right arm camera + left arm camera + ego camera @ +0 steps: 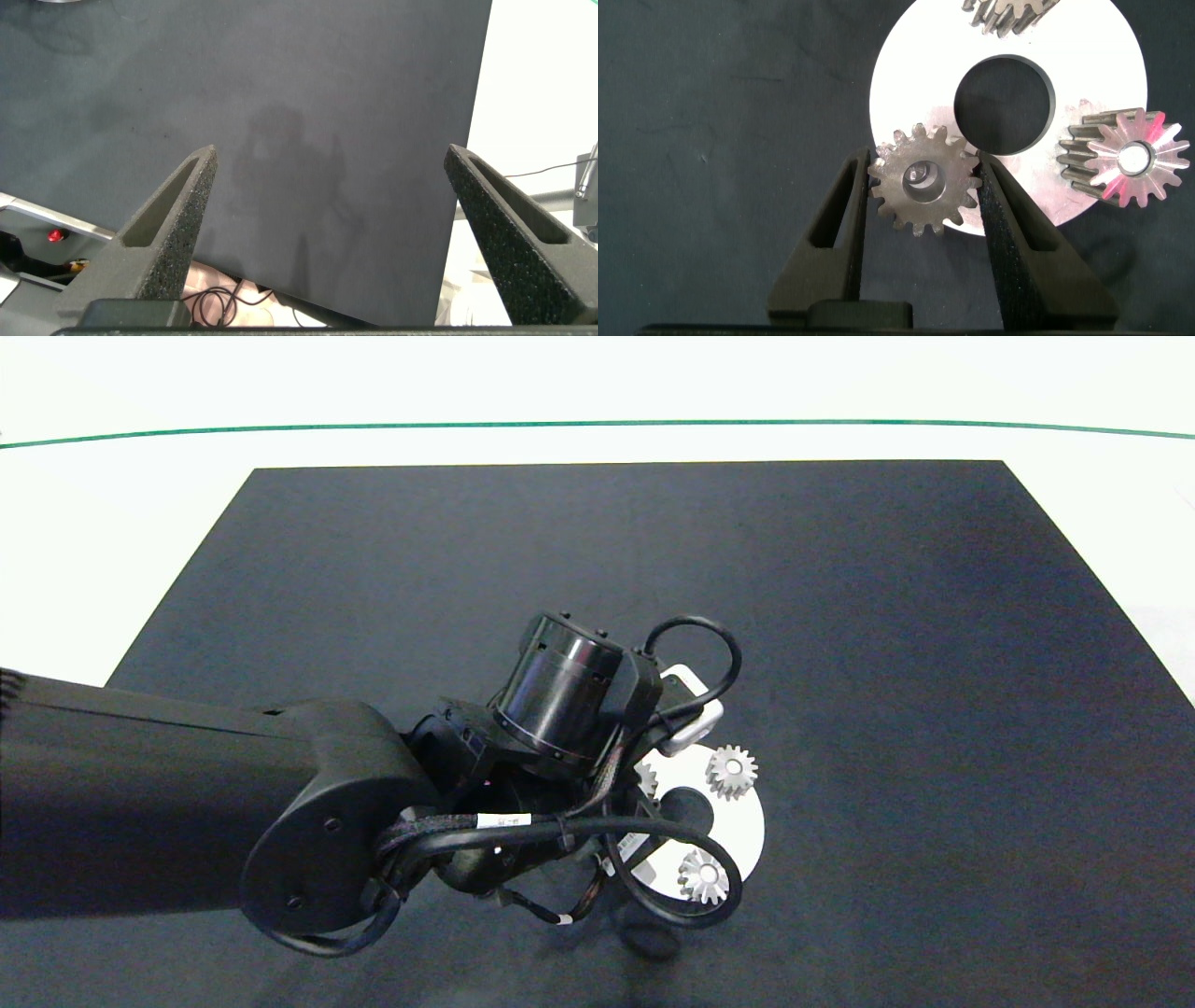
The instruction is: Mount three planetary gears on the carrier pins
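My left gripper is shut on a silvery planetary gear, which lies flat over the rim of the white disc. Something pale shows inside its centre hole. A second gear sits on a carrier pin, whose white top shows through the hole. A third gear is cut off at the picture's edge. In the head view the left arm covers part of the disc. Two gears show on it, and the held one peeks out under the wrist. The right gripper hangs open over the mat.
A dark mat covers the white table, and a green line runs along the far side. The disc has a large centre hole. Loose cables from the left wrist loop over the disc's near side.
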Tool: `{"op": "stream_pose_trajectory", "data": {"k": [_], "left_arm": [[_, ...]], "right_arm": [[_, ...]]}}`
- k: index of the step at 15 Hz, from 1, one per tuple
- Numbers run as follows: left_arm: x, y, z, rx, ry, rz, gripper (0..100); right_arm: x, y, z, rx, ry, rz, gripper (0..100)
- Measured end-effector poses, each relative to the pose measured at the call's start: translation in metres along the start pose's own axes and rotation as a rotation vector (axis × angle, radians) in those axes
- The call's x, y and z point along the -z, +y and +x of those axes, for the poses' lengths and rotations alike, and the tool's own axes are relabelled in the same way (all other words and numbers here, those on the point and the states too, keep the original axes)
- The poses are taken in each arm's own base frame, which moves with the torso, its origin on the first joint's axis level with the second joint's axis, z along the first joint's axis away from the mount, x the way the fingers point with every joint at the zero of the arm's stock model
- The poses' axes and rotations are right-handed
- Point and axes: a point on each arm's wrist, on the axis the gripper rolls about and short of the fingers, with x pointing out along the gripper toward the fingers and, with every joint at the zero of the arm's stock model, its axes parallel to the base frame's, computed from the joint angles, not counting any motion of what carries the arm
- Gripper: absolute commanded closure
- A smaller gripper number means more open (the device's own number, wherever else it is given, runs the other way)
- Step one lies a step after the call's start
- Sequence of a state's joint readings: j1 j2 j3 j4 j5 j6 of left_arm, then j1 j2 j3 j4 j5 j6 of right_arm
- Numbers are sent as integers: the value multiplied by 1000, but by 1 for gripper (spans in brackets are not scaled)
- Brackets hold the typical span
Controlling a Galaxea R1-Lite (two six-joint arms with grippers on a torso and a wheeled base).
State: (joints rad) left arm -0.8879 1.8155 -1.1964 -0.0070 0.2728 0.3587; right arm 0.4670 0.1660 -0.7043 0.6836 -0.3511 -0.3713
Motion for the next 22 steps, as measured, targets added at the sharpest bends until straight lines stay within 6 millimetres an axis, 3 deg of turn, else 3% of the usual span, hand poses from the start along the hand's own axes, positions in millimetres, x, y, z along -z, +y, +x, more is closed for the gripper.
{"op": "stream_pose_trajectory", "data": {"k": [11, 12, 22], "left_arm": [[2, 4, 6, -8, 12, -9, 100], [2, 4, 6, -8, 13, -10, 0], [1, 4, 5, -7, 12, -13, 0]], "right_arm": [[0, 0, 0, -1, -1, 0, 0], [0, 0, 0, -1, -1, 0, 0], [0, 0, 0, 0, 0, 1, 0]]}}
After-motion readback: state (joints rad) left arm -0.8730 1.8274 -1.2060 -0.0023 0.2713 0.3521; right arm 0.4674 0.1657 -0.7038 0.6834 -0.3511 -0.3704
